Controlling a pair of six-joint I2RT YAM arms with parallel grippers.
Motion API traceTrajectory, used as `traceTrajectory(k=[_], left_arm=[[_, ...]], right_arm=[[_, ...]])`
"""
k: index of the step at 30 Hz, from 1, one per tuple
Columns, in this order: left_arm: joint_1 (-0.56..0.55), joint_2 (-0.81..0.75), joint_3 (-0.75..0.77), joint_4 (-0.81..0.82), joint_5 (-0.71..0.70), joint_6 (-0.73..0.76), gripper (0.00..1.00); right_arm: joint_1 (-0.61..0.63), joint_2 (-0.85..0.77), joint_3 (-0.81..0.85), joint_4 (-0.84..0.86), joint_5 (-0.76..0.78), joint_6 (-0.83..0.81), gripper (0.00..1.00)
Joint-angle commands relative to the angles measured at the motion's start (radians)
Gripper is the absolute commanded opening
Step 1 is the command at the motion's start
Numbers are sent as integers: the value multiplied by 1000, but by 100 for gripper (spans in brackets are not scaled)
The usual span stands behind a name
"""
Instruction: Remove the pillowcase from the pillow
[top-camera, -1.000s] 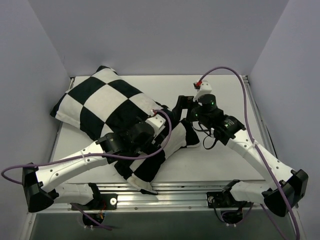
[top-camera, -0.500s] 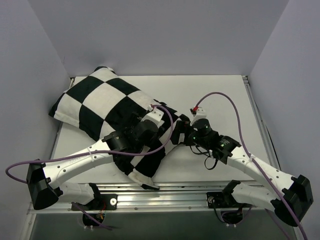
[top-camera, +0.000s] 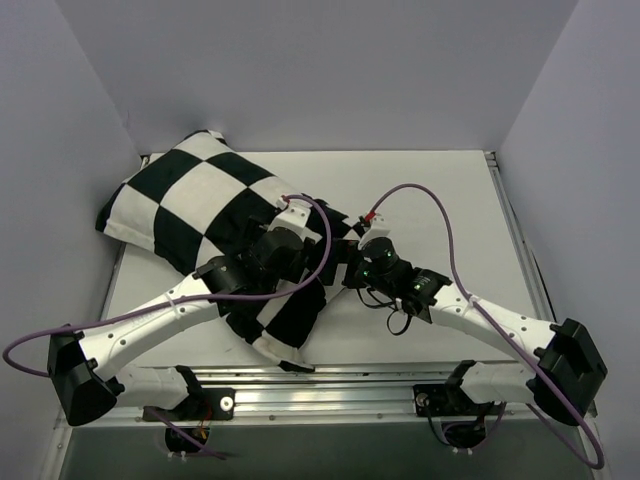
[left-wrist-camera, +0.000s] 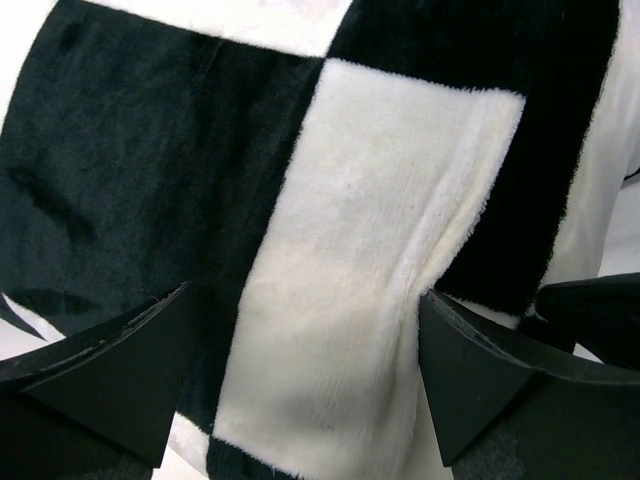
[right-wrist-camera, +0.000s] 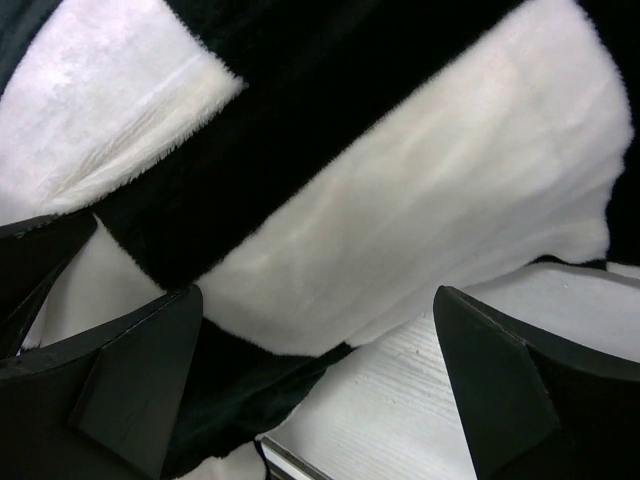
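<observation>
Right pincer nearer pillowcase on table

My jaws stand wide apart at the near edge of my view. The plush pillowcase fills everything between and beyond them: a creased white square, with black squares to its left and far side.
</observation>
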Motion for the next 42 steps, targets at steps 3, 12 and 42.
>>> traceTrajectory(k=[3,12,42], left_arm=[[28,-30,12,37,-34,-10,93],[51,-31,-17,38,-36,-30,88],[207,-113,-107,-15,-120,-253,29]], right_arm=[[13,78,86,101,10,17,93],[19,168,136,119,2,10,82],[-154,3,-137,-59,16,-2,0]])
